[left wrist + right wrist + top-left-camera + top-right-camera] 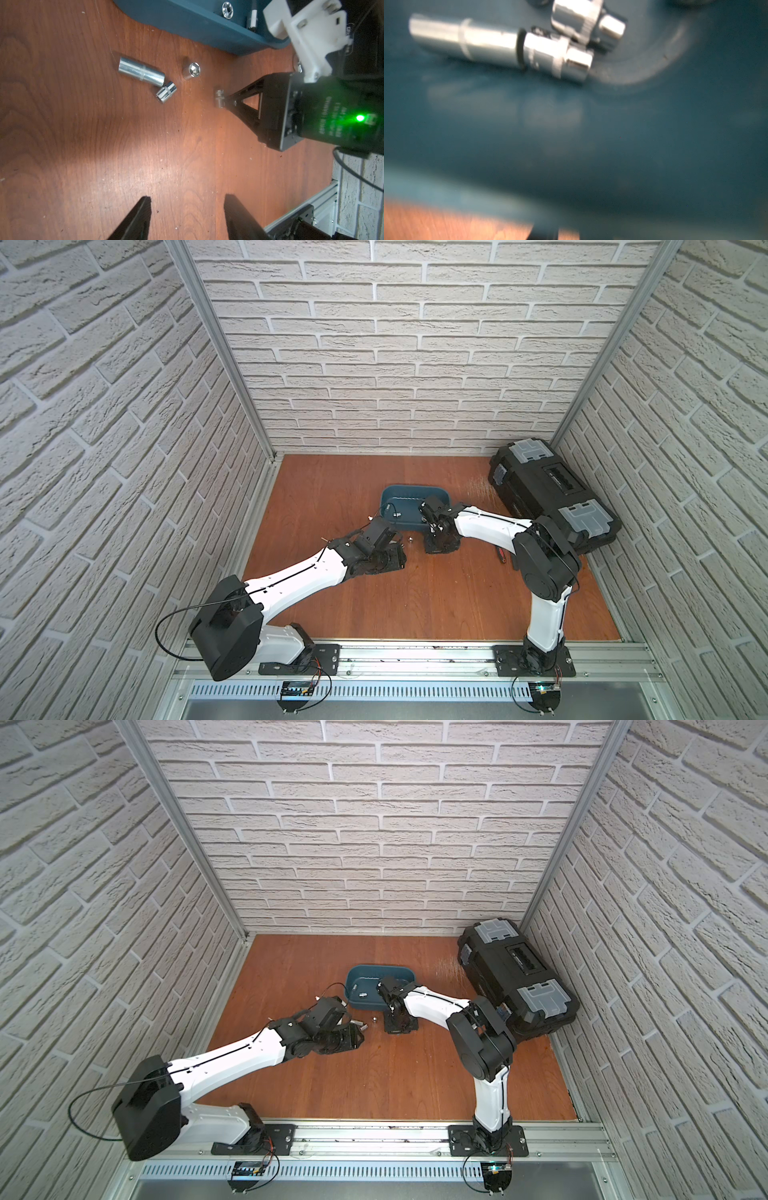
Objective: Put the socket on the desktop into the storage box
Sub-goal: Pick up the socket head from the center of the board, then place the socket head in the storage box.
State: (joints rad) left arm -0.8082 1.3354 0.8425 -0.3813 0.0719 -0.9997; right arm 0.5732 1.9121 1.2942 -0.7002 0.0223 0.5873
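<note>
Left wrist view: the small socket (219,98) lies on the surface (104,145) at centre right of the frame. The right fingers (249,92) are pressed together on it, and it seems pinched at their very tips. They reach in low, I think because so short a piece offers only its sides to hold. The box (207,27) stands near, at the upper right, so the carry should be short.

Left of the small one are three others: the upright socket (192,70) with its hex opening up, the short socket (166,92), and the long socket (141,71), whose end touches the short one. So four sockets are outside the box. Inside it, at least two stored sockets (227,9) show.

The left fingers (137,220), at the lower edge, are spread and hold nothing. Probably they wait apart to leave room. One toolbox (552,497) stands at the right of a top view.
</note>
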